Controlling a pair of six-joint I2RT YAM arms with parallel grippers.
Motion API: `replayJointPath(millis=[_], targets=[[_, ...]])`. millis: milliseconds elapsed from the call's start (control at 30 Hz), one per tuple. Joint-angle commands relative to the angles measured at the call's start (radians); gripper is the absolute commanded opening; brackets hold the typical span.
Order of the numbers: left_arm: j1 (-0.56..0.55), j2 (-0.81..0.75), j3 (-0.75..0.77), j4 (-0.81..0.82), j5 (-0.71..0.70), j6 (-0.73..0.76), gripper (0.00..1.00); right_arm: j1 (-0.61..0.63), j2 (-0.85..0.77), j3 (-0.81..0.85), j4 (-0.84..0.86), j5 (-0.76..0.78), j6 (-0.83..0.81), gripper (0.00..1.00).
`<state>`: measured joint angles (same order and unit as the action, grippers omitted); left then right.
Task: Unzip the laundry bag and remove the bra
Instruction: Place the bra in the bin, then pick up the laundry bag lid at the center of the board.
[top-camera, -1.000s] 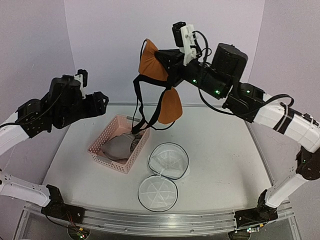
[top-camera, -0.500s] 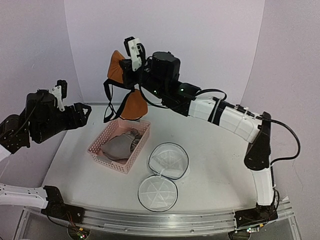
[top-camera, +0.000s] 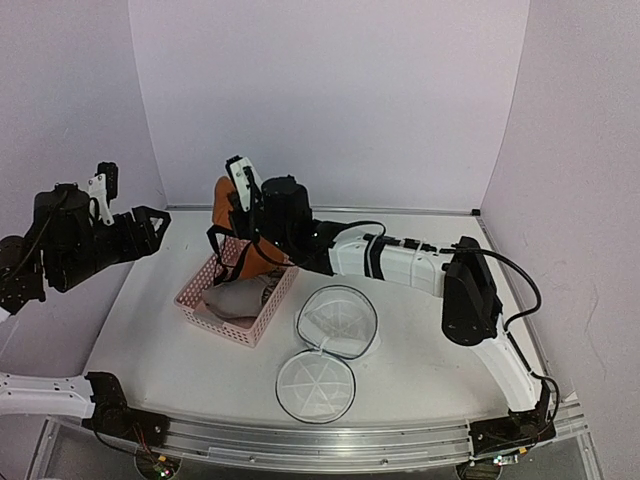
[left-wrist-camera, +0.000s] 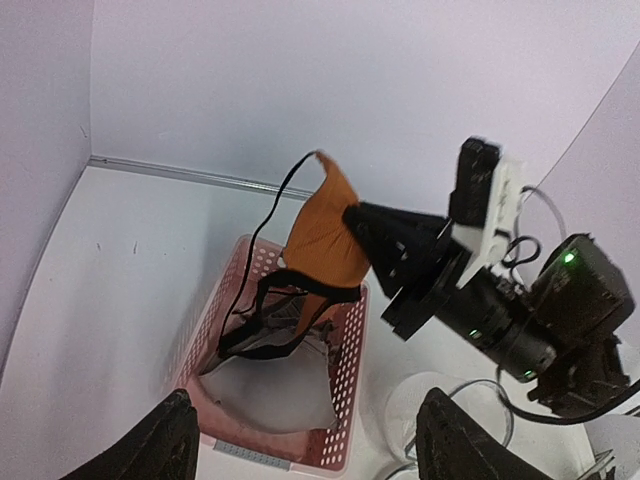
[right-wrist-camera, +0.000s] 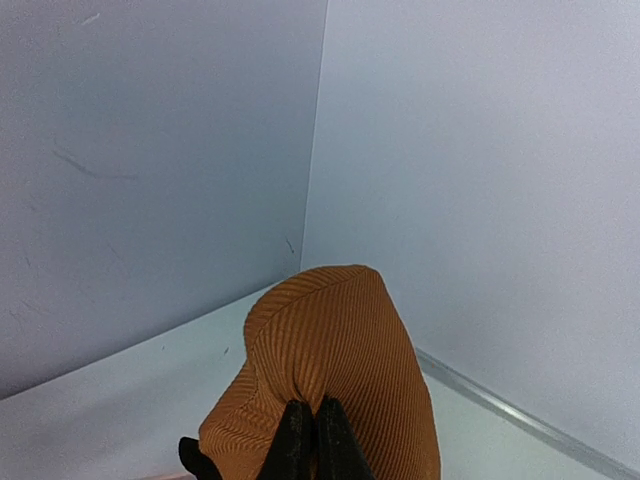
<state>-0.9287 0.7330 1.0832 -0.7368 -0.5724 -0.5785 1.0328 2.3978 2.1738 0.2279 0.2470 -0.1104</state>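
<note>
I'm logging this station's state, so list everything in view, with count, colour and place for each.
bra: one, orange-tan with dark straps, hanging over the far end of the basket, straps trailing into it
basket: one, pink plastic lattice, left of the table's middle
cloth: one pale piece, lying inside the basket
laundry bag: one, white mesh with a dark rim, open, on the table right of the basket
lid: one, round white mesh, flat on the table against the bag's near side
table: one, white
left gripper: black, open, raised at the far left, holding nothing
right gripper: black, shut on the bra
</note>
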Motion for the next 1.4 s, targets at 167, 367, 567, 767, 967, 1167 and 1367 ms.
replayJointPath(millis=[167,367,567,767,967,1167,1367], targets=[[-0.002,0.020,-0.003,0.000,0.006,-0.012,0.75,0.033,-0.081,-0.321,0.096,-0.062,0.267,0.00],[-0.002,0.048,-0.001,0.002,0.011,-0.013,0.75,0.051,-0.107,-0.433,0.087,-0.098,0.329,0.00],[-0.002,0.068,0.004,0.003,0.011,-0.016,0.75,0.059,-0.139,-0.481,0.077,-0.126,0.344,0.23],[-0.002,0.078,0.007,0.005,0.012,-0.018,0.75,0.063,-0.236,-0.499,0.022,-0.120,0.327,0.43],[-0.002,0.095,0.018,0.008,0.010,-0.011,0.75,0.068,-0.368,-0.551,-0.064,-0.126,0.313,0.49],[-0.002,0.139,0.030,0.026,0.039,0.008,0.76,0.076,-0.586,-0.753,-0.076,-0.190,0.267,0.52],[-0.002,0.205,0.027,0.082,0.109,0.045,0.77,0.110,-0.855,-1.031,-0.075,-0.266,0.160,0.57]])
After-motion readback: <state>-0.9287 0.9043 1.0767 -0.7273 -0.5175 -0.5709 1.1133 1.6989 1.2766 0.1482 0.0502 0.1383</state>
